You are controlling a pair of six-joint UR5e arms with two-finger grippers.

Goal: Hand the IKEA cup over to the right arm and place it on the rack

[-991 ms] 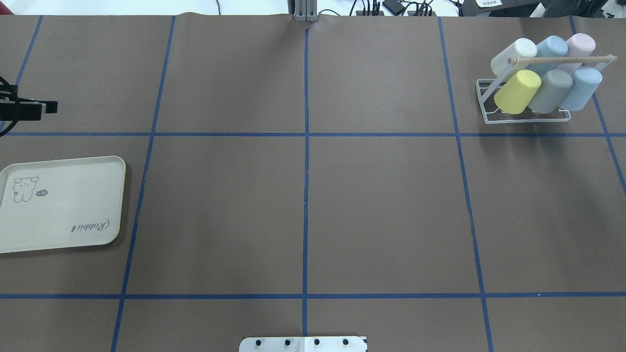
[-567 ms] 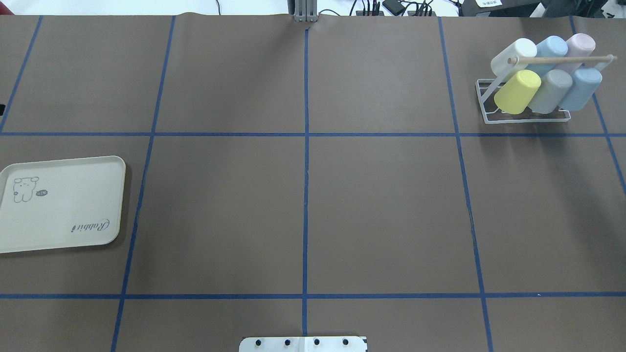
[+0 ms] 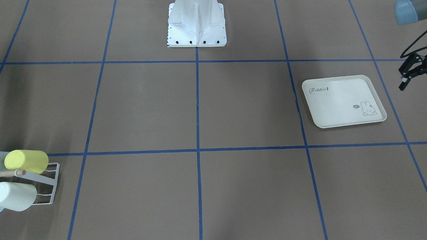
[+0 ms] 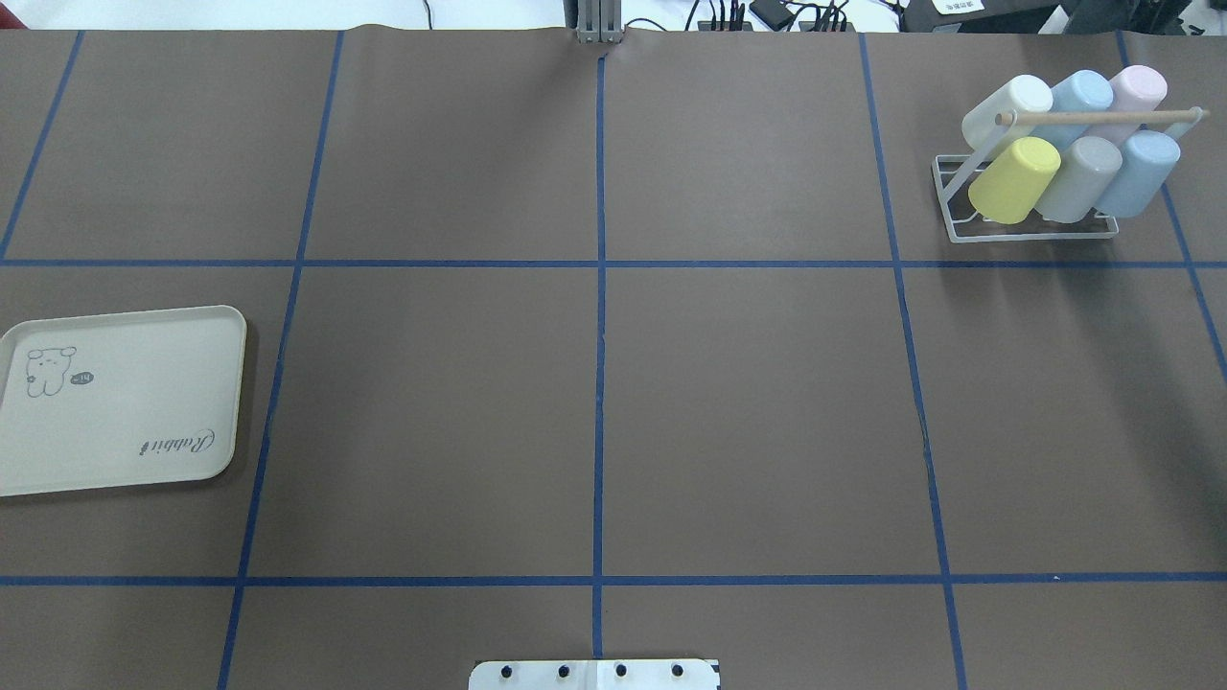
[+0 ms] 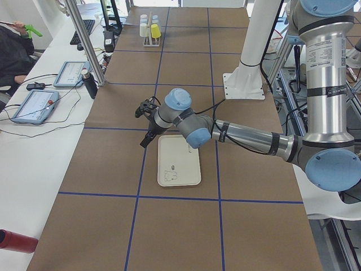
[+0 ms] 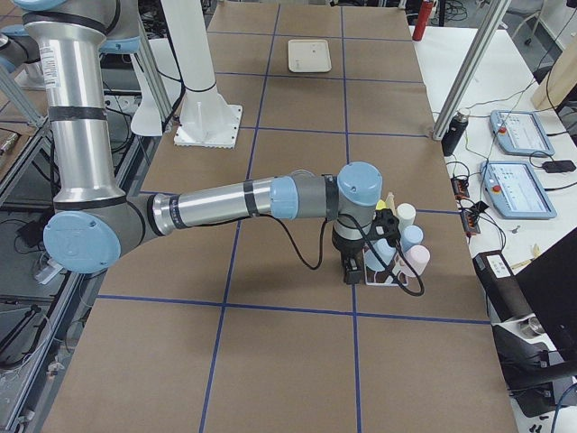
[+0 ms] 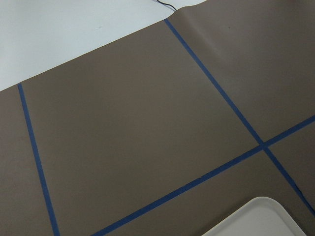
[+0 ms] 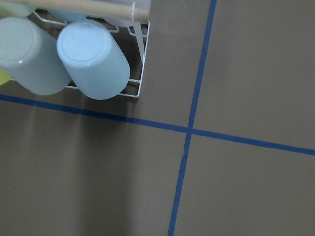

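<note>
Six cups are sitting on the rack [image 4: 1035, 228], all tilted on its prongs under the wooden dowel [image 4: 1102, 116]: three in front, from the yellow cup [image 4: 1013, 179] to the blue cup [image 4: 1139, 172], and three behind. I'm judging the placing as done.

The right tool [image 6: 358, 269] is hanging just beside the rack on the blue cup's side. The wrist view isn't showing its fingers, so I cannot tell whether they're spread or pressed together.

The left tool [image 3: 405, 76] is hovering near the tray [image 4: 125, 402], looking spread and gripping nothing.

The danger I'm reading is in the retreat. A sideways pull by the right tool could be clipping the blue cup or catching the dowel. The rack looks light, so a nudge might be sliding it or tipping cups off the prongs.

The rack is sitting close to the far right corner of the desk [image 4: 748, 412], leaving little margin that way. The room for moving is lying upward and toward the desk's middle, between rack and tray.
</note>
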